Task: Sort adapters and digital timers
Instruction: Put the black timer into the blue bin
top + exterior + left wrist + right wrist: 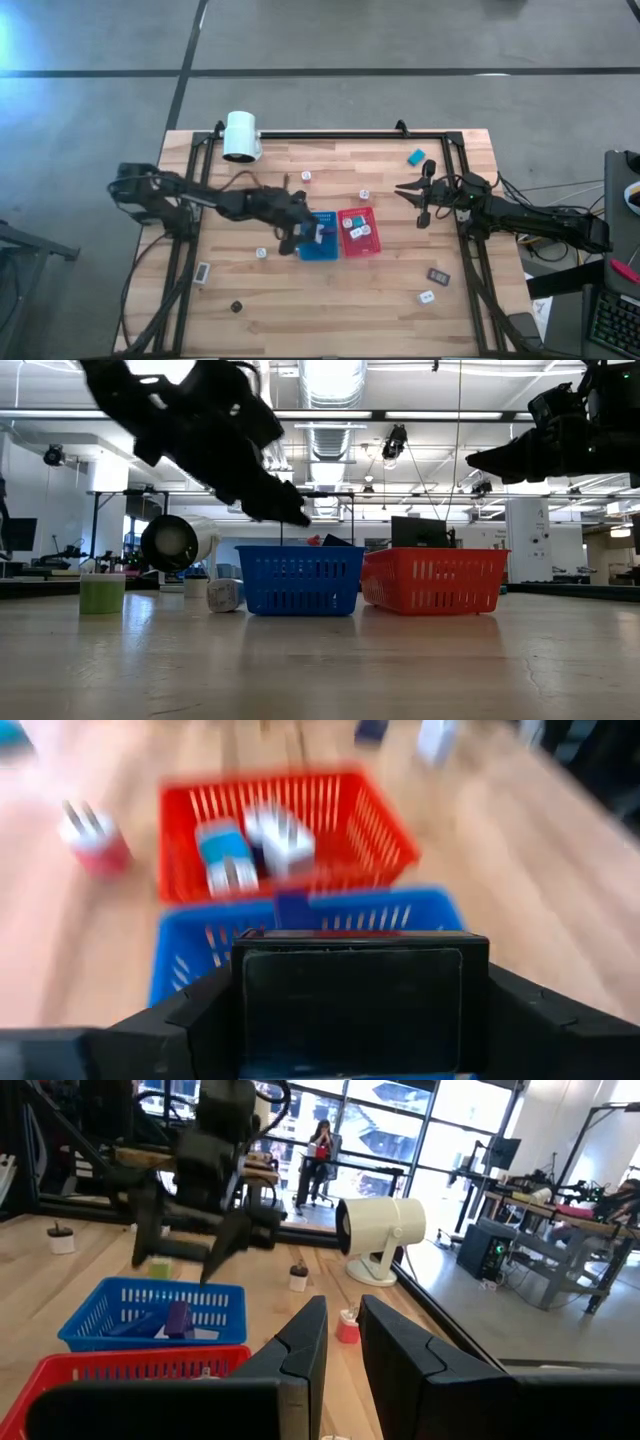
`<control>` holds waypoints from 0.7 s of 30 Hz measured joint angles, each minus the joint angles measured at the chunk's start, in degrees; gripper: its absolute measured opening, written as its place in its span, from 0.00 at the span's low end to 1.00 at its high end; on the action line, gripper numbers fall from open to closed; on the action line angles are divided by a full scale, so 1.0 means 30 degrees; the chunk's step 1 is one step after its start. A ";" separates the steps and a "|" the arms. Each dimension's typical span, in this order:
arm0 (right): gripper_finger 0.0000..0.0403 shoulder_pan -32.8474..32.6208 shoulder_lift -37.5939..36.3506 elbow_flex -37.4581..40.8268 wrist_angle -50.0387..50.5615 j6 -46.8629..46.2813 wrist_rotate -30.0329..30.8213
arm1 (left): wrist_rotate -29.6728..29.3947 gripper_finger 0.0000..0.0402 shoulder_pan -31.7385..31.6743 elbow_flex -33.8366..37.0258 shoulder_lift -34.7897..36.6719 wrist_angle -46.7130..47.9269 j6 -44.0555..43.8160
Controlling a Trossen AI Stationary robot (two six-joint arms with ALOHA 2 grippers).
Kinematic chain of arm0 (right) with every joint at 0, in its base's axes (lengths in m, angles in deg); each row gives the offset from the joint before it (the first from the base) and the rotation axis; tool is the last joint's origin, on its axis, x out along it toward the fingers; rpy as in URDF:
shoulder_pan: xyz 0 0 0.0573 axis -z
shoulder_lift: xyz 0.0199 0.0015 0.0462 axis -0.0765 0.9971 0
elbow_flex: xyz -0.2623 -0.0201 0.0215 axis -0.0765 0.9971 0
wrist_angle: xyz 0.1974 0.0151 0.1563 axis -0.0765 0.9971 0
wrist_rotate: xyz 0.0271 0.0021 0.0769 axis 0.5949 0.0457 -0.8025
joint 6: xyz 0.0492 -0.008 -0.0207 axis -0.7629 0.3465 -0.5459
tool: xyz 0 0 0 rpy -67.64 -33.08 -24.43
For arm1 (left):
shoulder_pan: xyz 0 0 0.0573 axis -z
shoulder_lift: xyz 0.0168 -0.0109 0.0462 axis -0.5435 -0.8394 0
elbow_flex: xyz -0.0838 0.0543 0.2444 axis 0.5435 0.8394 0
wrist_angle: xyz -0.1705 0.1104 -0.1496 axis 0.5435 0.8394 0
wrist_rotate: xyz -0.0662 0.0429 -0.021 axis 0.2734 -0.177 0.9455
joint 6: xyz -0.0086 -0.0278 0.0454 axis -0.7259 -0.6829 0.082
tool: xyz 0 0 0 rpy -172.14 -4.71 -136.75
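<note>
1. The left gripper point(308, 232) hangs over the blue basket point(320, 247), and its fingers point(190, 1010) clamp a dark grey digital timer point(352, 1010) by its two short ends, so the flat face spans the whole gap between them.
2. The right gripper point(415, 195) waits well off to the side of the red basket point(360, 233), above bare counter point(330, 310). Its fingers point(300, 1350) stand nearly together with only a narrow slot between them and hold nothing.
3. I judge the timer light, stiff and smooth-cased, so it may slip if pinched on its faces. The edge grip used here looks the safer hold, and it keeps pressure off the face.
4. The adapters point(255, 845) look small, blocky and hard. Their prongs could snag in the basket slots, so their flat sides seem the place to grip.
5. Only the left wrist view shows the timer in the grip, with two adapters in the red basket beyond the fingers.
6. The high view shows the loose pieces left on the counter: a teal timer point(416, 156) beyond the right fingers, and others scattered nearer the front edge.
7. The right wrist view shows something flat already lying in the blue basket, which the low view hides behind the basket wall.
</note>
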 joint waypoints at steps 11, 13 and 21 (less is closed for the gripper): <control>0.14 0.0000 0.0000 0.0000 0.0025 0.0000 -0.0007 | -0.0146 0.71 0.0109 -0.2035 -0.2421 0.3119 0.0000; 0.14 0.0000 0.0000 0.0000 0.0022 0.0000 -0.0007 | -0.0148 0.71 0.0109 -0.2028 -0.2307 0.3119 0.0000; 0.14 0.0000 0.0000 0.0000 0.0030 0.0000 -0.0007 | -0.1057 0.71 0.0109 -0.2020 -0.2194 0.3680 -0.0209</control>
